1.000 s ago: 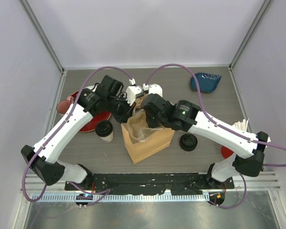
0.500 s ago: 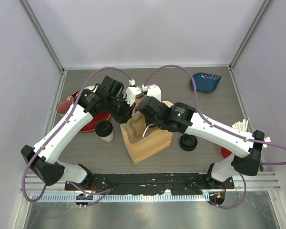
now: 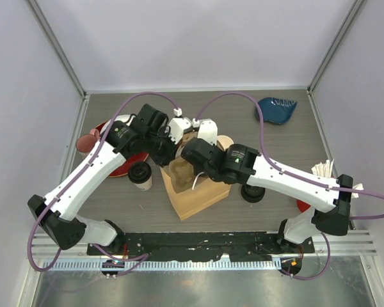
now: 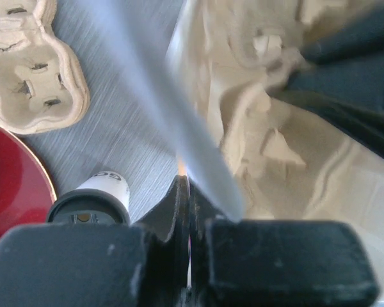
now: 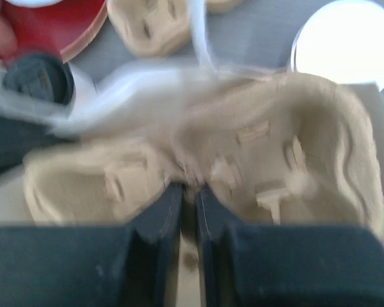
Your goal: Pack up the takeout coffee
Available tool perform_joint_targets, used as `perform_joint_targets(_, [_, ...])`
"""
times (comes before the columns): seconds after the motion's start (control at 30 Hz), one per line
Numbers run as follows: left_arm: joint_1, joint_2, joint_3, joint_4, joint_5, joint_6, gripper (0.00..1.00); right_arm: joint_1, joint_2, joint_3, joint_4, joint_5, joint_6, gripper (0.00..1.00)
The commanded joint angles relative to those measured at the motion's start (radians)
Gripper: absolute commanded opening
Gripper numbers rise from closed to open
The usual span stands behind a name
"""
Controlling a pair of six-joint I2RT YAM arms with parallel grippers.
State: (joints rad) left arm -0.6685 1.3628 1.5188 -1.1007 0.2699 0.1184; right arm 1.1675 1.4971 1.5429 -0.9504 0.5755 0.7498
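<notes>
1. On the table [image 3: 269, 128], at its middle, the right gripper [image 5: 191, 192] pinches the centre ridge of a pulp cup carrier [image 5: 294, 147], held in the mouth of the brown paper bag [image 3: 195, 195].
2. The left gripper [image 4: 189, 192] is clamped tight, apparently on the bag's rim.
3. One coffee cup [image 3: 139, 174] stands just left of the bag. The other cup [image 3: 251, 190] stands just right, half hidden.
4. I'd say the carrier is being seated. Next it needs to go down level, be let go, and the cups fetched.

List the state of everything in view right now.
paper bag: upright, mouth open
cup carrier: empty, in the bag mouth
left gripper: shut on paper bag rim
right gripper: shut on cup carrier
left cup: lidded, upright, on table
right cup: lidded, on table, partly hidden
spare carrier: empty, on table
</notes>
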Motion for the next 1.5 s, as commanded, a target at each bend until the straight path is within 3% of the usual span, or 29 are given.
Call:
perform_joint_targets(0.0, [0.014, -0.021, 0.037, 0.113, -0.038, -0.097, 0.0, 0.081, -0.001, -0.043, -0.194, -0.129, -0.007, 0.01])
perform_joint_targets(0.23, [0.061, -0.033, 0.034, 0.139, -0.04, -0.108, 0.0, 0.107, -0.038, -0.104, -0.15, -0.151, -0.067, 0.01])
perform_joint_targets(0.33, [0.06, -0.033, 0.009, 0.148, 0.029, -0.114, 0.0, 0.106, -0.063, -0.133, -0.111, -0.126, -0.064, 0.01])
perform_joint_targets(0.53, [0.032, -0.027, 0.004, 0.185, 0.089, -0.213, 0.0, 0.103, 0.066, -0.027, -0.143, -0.083, -0.076, 0.01])
perform_joint_targets(0.7, [0.023, -0.031, 0.009, 0.165, 0.147, -0.27, 0.0, 0.051, 0.081, -0.095, -0.035, -0.154, -0.107, 0.01])
perform_joint_targets(0.97, [0.043, -0.03, 0.006, 0.18, 0.069, -0.299, 0.0, -0.002, 0.048, -0.24, 0.042, -0.226, -0.104, 0.01])
perform_joint_targets(1.17, [0.047, -0.025, -0.016, 0.205, -0.004, -0.261, 0.0, -0.005, -0.018, -0.319, 0.114, -0.361, -0.144, 0.01])
perform_joint_targets(1.47, [0.066, 0.019, -0.022, 0.271, -0.104, -0.244, 0.0, 0.078, -0.043, -0.285, 0.001, -0.246, -0.234, 0.01])
